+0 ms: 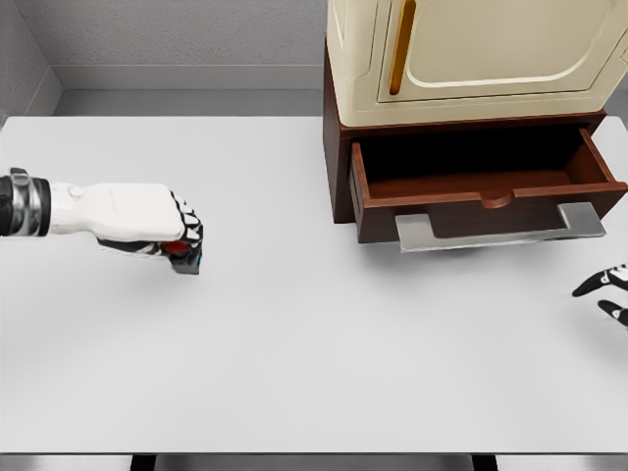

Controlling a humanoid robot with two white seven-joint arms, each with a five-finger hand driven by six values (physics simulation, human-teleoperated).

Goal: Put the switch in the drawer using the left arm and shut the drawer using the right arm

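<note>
Switch [184,255] in the curled fingers of the left hand [157,226], arm level over the table [294,343]; right hand [610,294] fingers spread.

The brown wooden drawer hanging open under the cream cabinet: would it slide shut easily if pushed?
Probably: the brown wooden drawer looks rigid and empty, so likely light. Its flat grey handle offers a broad face to push. It should slide straight rather than tip.

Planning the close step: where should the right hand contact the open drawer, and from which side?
Probably the grey handle bar on the drawer front, from the near side. It runs across the front panel, jutting toward the robot, so a flat push straight back should close it. The right hand waits by the table's right edge.
</note>
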